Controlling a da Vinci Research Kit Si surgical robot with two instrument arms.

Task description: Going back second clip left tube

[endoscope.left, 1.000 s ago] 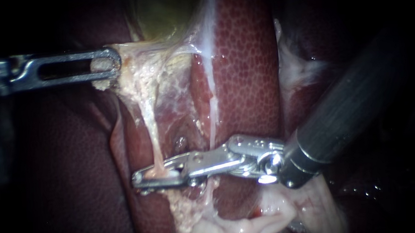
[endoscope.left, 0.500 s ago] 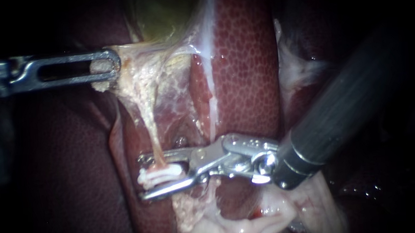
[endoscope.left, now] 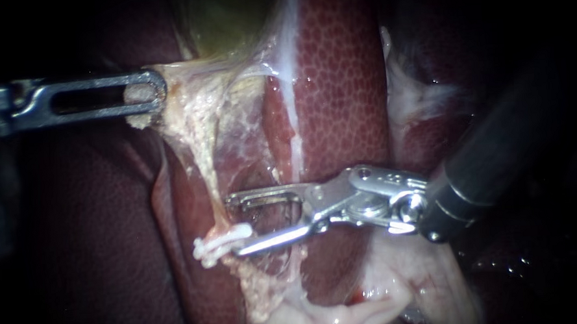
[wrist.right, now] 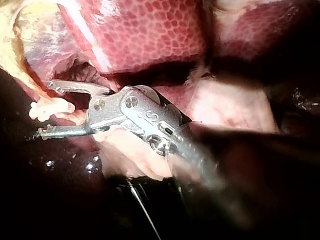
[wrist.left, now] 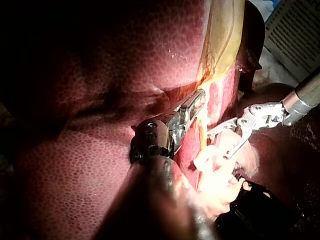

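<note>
A thin pale left tube (endoscope.left: 205,159) runs down from the gallbladder (endoscope.left: 230,18), and a white clip (endoscope.left: 222,241) sits across its lower end. My right instrument (endoscope.left: 235,227) has its jaws open, and the tips stand just right of the clip, which they do not grip. In the right wrist view the clip (wrist.right: 50,108) lies at the mouth of those open jaws (wrist.right: 46,109). My left instrument (endoscope.left: 148,95) is shut on pale tissue at the gallbladder's neck and holds it stretched to the left. The left wrist view shows the same grip (wrist.left: 192,106).
The mottled red liver (endoscope.left: 343,81) lies behind, with a second pale strand, the right tube (endoscope.left: 295,139), running down it. Loose pale fatty tissue (endoscope.left: 347,312) is bunched under the right instrument's wrist. Its dark shaft (endoscope.left: 496,153) fills the right side.
The right instrument's jaws, closed around the left tube a second ago, have opened, left a white clip on it, and drawn back to the right and slightly up. The left instrument has held still.
</note>
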